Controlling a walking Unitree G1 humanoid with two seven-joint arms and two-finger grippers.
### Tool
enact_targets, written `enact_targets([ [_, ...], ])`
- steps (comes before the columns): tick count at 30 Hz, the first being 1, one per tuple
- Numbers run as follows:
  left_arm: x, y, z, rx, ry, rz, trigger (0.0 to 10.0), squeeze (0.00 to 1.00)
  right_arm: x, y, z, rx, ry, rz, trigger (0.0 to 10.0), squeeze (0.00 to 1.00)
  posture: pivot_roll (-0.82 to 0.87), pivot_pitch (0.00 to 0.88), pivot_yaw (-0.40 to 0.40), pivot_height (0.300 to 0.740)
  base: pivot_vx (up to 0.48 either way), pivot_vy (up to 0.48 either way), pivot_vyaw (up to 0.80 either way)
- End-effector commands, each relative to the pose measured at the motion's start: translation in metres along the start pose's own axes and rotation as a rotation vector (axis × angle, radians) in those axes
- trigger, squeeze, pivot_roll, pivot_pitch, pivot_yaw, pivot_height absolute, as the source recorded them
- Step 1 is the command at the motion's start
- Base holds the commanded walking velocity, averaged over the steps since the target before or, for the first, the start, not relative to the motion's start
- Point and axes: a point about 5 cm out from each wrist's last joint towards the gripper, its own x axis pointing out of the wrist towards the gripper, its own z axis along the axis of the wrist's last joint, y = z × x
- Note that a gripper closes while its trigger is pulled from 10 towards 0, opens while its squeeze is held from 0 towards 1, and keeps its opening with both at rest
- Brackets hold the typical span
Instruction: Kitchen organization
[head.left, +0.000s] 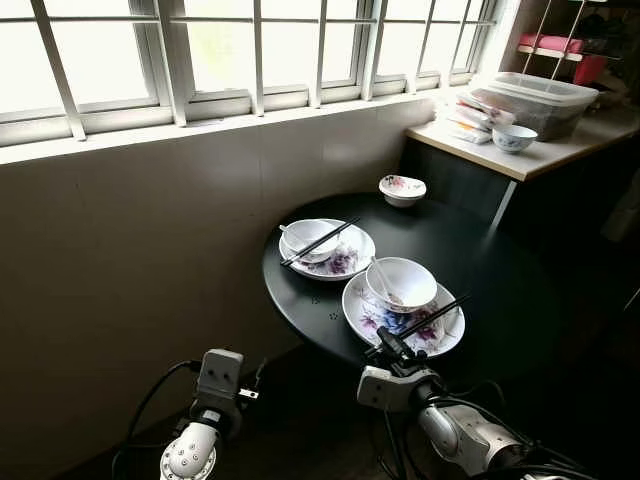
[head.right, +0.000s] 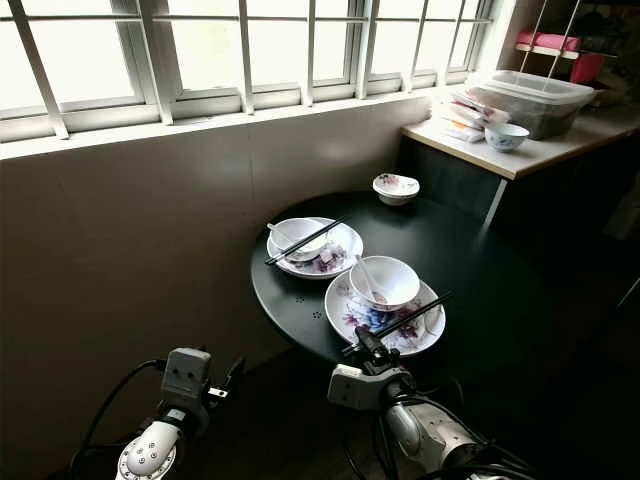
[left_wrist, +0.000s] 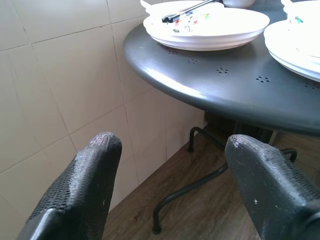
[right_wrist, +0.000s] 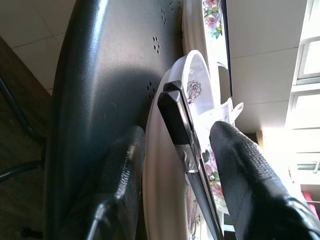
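On the round black table (head.left: 480, 270), the near flowered plate (head.left: 372, 318) holds a white bowl (head.left: 400, 283), and black chopsticks (head.left: 432, 316) lie across its rim. My right gripper (head.left: 392, 345) is at the table's near edge. In the right wrist view the right gripper (right_wrist: 177, 140) is open, its fingers (right_wrist: 125, 160) on either side of the chopsticks' (right_wrist: 175, 115) near ends and not touching them. A second plate (head.left: 350, 262) farther back carries a bowl (head.left: 308, 238) and chopsticks (head.left: 320, 241). My left gripper (left_wrist: 170, 147) hangs open, low and left of the table, facing its edge.
A small flowered bowl (head.left: 402, 189) sits at the table's far edge. To the right, a white counter (head.left: 520, 160) carries a blue-patterned bowl (head.left: 514, 138) and a clear plastic bin (head.left: 535, 100). A tiled wall (head.left: 130, 250) under the window stands to the left. The table's metal legs (left_wrist: 185, 187) stand on wood floor.
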Motion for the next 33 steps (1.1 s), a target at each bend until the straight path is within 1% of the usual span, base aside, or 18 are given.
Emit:
enact_targets([
  [1, 0.0022, -0.0007, 0.0003, -0.011, 0.0, -0.002, 10.0, 0.0, 0.0023, -0.0026, 0.0011, -0.01, -0.009, -0.008, 3.1, 0.0, 0.05, 0.0, -0.058, 0.74, 0.0, 0.0, 0.0],
  [2, 0.0022, -0.0008, 0.0002, -0.012, 0.001, -0.003, 10.0, 0.0, 0.0024, -0.0026, 0.0016, -0.007, -0.014, -0.01, 2.7, 0.0, 0.05, 0.0, -0.058, 0.74, 0.0, 0.0, 0.0],
  [4, 0.0024, -0.0009, 0.0002, -0.012, 0.001, -0.003, 10.0, 0.0, 0.0025, -0.0028, 0.0017, -0.007, -0.016, -0.012, 2.5, 0.0, 0.05, 0.0, -0.058, 0.74, 0.0, 0.0, 0.0],
  [5, 0.0027, -0.001, 0.0003, -0.013, 0.001, -0.003, 10.0, 0.0, 0.0028, -0.003, 0.0018, -0.008, -0.017, -0.012, 0.5, 0.0, 0.05, 0.0, -0.058, 0.74, 0.0, 0.0, 0.0],
  [6, 0.0029, -0.0012, 0.0003, -0.014, 0.001, -0.004, 10.0, 0.0, 0.0029, -0.0033, 0.002, -0.009, -0.02, -0.015, 0.0, 0.0, 0.05, 0.0, -0.058, 0.74, 0.0, 0.0, 0.0],
  [9, 0.003, -0.0013, 0.0002, -0.016, 0.002, -0.005, 10.0, 0.0, 0.003, -0.0036, 0.0023, -0.01, -0.024, -0.018, 0.0, 0.0, 0.05, 0.0, -0.058, 0.74, 0.0, 0.0, 0.0],
  [19, 0.004, -0.0021, 0.0, -0.025, 0.002, -0.006, 10.0, 0.0, 0.0028, -0.0055, 0.004, -0.068, -0.058, -0.059, 0.0, 0.0, 0.04, 0.0, -0.062, 0.74, 0.0, 0.0, 0.0],
  [25, 0.0043, -0.0029, -0.0003, -0.035, 0.006, -0.007, 10.0, 0.0, 0.0024, -0.0038, 0.0046, -0.091, -0.074, -0.04, 0.0, 0.0, 0.04, 0.0, -0.064, 0.74, 0.0, 0.0, 0.0],
  [31, 0.0048, -0.0041, -0.0006, -0.042, 0.007, -0.007, 10.0, 0.0, 0.0019, -0.0034, 0.007, -0.176, -0.118, -0.05, 0.0, 0.0, 0.04, 0.0, -0.069, 0.74, 0.0, 0.0, 0.0],
  [32, 0.0049, -0.0044, -0.0006, -0.043, 0.007, -0.007, 10.0, 0.0, 0.0019, -0.0037, 0.0072, -0.197, -0.123, -0.058, 0.0, 0.0, 0.04, 0.0, -0.071, 0.74, 0.0, 0.0, 0.0],
  [33, 0.0049, -0.0048, -0.0007, -0.045, 0.007, -0.007, 10.0, 0.0, 0.0021, -0.0058, 0.0058, -0.256, -0.116, -0.098, 0.0, 0.0, 0.04, 0.0, -0.074, 0.74, 0.0, 0.0, 0.0],
])
